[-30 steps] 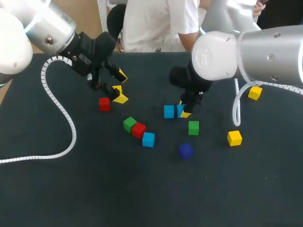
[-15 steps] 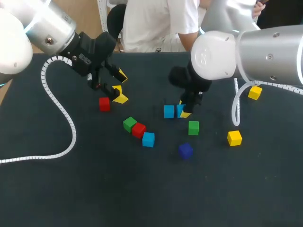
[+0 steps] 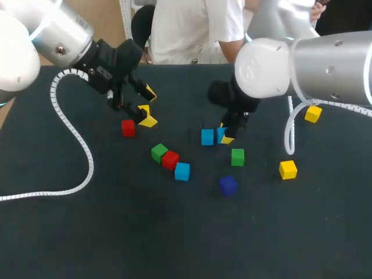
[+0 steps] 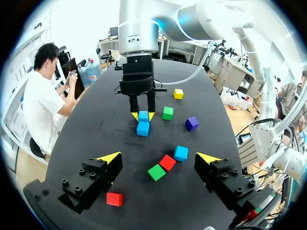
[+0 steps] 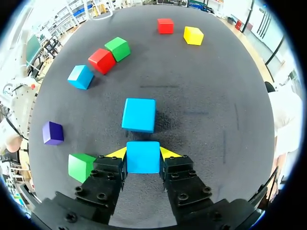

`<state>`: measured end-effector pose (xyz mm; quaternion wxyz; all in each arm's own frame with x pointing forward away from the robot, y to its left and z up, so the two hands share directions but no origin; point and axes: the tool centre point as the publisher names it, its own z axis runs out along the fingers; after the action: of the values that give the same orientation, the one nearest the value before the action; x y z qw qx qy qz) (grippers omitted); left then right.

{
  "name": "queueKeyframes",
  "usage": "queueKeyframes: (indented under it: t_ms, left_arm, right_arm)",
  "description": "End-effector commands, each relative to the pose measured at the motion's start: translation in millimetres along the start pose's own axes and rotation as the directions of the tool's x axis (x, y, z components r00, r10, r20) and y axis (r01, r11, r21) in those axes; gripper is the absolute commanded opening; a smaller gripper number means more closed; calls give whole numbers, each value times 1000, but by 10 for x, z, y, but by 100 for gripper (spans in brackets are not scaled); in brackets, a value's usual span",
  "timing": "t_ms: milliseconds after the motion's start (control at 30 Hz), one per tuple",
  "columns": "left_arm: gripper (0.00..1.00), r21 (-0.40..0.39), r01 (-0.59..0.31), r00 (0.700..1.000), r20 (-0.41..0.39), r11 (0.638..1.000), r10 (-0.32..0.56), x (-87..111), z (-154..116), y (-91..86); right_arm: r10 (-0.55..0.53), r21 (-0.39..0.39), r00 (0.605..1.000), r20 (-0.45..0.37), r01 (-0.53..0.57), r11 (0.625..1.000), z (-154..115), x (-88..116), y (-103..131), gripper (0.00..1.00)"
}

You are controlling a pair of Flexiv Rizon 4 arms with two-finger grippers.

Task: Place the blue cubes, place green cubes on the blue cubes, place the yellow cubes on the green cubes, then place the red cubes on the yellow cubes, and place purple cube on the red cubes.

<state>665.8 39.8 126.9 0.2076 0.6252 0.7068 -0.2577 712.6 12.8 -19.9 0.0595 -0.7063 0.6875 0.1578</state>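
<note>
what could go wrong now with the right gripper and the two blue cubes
The right gripper is shut on one blue cube, with the second blue cube just ahead of it; nudging forward may knock that one askew. A green cube lies close beside one finger, so opening wide or swinging sideways might bump it.

Your left gripper [image 3: 147, 107] hangs far left, fingers wide apart; your right gripper [image 5: 143, 153] sits centre, fingers pinching a blue cube [image 5: 143, 162].
</note>
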Motion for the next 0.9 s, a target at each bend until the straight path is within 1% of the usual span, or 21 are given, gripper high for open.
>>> queueKeyframes:
  t_ms: [33,233,333,433,567,900]
  left_arm:
    - [100,1,1,1000,-3,1000,-1,-4,-2,5]
    - [100,1,1,1000,-3,1000,-1,-4,-2,5]
    - [100,1,1,1000,-3,1000,-1,-4,-2,5]
    - [100,1,1,1000,-3,1000,-1,-4,-2,5]
    - [100,1,1,1000,-3,1000,-1,-4,-2,5]
    - [100,1,1,1000,-3,1000,-1,-4,-2,5]
  right_arm:
    - [0,3,1000,2,0,1000,13,27,15,5]
    - [2,0,1000,0,-2,1000,25,29,17,6]
    - [1,-2,1000,-1,-1,1000,29,29,16,10]
    - [-1,-3,1000,-2,1,1000,30,26,15,8]
    - [0,-6,1000,-8,0,1000,28,25,21,10]
    - [7,-9,1000,-9,-7,1000,28,49,59,9]
